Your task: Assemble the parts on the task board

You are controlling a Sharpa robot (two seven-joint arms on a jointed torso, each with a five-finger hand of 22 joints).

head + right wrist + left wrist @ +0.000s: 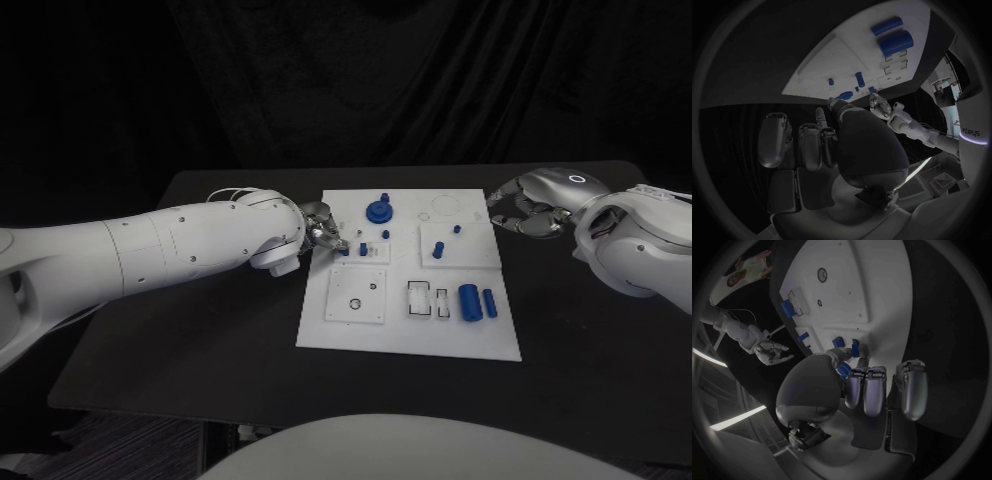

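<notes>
The white task board [411,320] lies in the middle of the black table. On it are a round blue part [379,210], several small blue pegs [437,245] and two blue cylinders [469,298] near its right edge. My left hand [325,232] is over the board's left edge; in the left wrist view its thumb and a finger pinch a small blue part [844,371] just above the board, close to a standing blue peg [856,347]. My right hand [522,212] hovers at the board's far right corner, fingers loosely curled and apart, holding nothing [811,145].
The board carries raised white square plates [356,295] with holes and slots [418,298]. Bare black table [216,330] surrounds the board on all sides. A dark curtain hangs behind the table.
</notes>
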